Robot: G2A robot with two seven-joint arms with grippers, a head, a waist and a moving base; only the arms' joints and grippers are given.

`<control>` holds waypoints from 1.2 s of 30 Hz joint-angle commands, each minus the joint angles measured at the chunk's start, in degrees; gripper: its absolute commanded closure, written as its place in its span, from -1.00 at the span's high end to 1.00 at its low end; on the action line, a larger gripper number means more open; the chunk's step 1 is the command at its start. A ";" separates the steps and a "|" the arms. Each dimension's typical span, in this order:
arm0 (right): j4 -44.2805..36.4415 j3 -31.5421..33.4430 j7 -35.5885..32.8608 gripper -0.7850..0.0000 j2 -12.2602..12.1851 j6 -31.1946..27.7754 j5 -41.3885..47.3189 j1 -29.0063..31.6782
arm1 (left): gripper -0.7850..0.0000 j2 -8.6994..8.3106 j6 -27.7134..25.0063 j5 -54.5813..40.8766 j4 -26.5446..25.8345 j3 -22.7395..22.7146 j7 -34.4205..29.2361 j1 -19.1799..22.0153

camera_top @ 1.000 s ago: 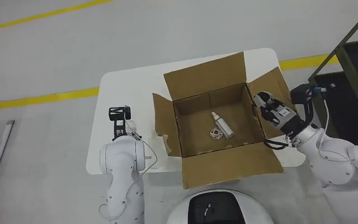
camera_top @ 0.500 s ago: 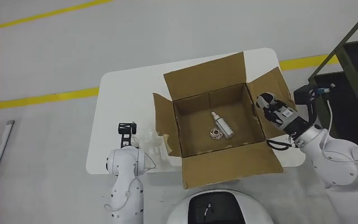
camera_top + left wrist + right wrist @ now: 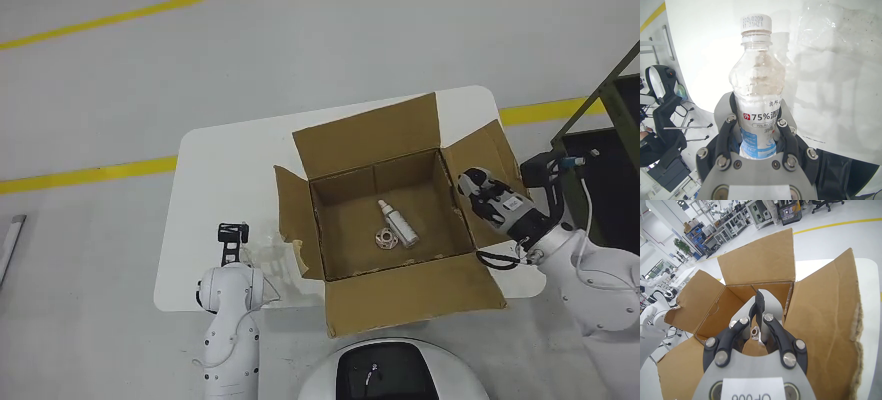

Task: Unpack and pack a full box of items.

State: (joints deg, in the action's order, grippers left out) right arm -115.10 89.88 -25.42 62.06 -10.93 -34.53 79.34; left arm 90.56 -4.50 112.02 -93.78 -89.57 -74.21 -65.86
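- The left pincer (image 3: 758, 117) was clamped on a clear plastic bottle with a white screw cap and a white-and-blue label (image 3: 756, 75). Its fingers (image 3: 723, 108) gripped the labelled lower half from either side, and the capped neck stuck out well past the fingertips.
- Beneath and beyond that bottle we saw the white table with rounded corners (image 3: 702, 47). We could not tell whether the bottle touched it.
- The right pincer (image 3: 758, 298) had its ribbed black tips pressed together with nothing between them.
- It hung over one side of a brown cardboard box with all four flaps folded outward (image 3: 757, 255). One flap spread just beside it, and the open cavity lay ahead of and below its tips.
- Down past those tips, on the box floor, sat a small round metal flange with holes (image 3: 754, 332).
- In the top view, a slim white spray bottle (image 3: 398, 222) lay on its side just beside the flange.
- The box stood between the two pincers, with the left pincer and its bottle near the flap opposite the right pincer.
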 commanded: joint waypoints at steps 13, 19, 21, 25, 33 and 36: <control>0.08 -0.06 -1.14 -1.00 -0.05 0.81 -1.02 0.24 | 1.00 -0.18 -0.44 -0.64 -1.09 0.88 -1.44 1.61; 1.45 -2.28 -7.52 -1.00 -0.29 -1.42 -2.05 -3.31 | 1.00 -0.12 -0.13 -1.78 -4.37 1.62 -2.70 2.10; 2.11 -4.31 -12.41 -1.00 -0.40 -2.77 -2.10 -6.03 | 1.00 -0.12 -0.02 -1.77 -5.06 1.77 -3.15 2.08; 4.01 -10.36 -23.68 -1.00 -0.44 -4.33 -3.86 -12.93 | 1.00 -0.12 -0.02 -1.77 -5.06 1.77 -3.15 2.08; 7.17 -17.19 -30.48 -1.00 -0.05 -4.32 -8.91 -19.38 | 1.00 -0.12 -0.02 -1.77 -5.06 1.77 -3.15 2.08; 7.17 -17.19 -30.48 -1.00 -0.05 -4.32 -8.91 -19.38 | 1.00 -0.12 -0.02 -1.77 -5.06 1.77 -3.15 2.08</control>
State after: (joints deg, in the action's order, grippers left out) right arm -107.93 72.71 -55.89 62.00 -15.25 -43.42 59.97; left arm 90.44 -4.52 110.25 -98.84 -87.81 -77.36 -63.78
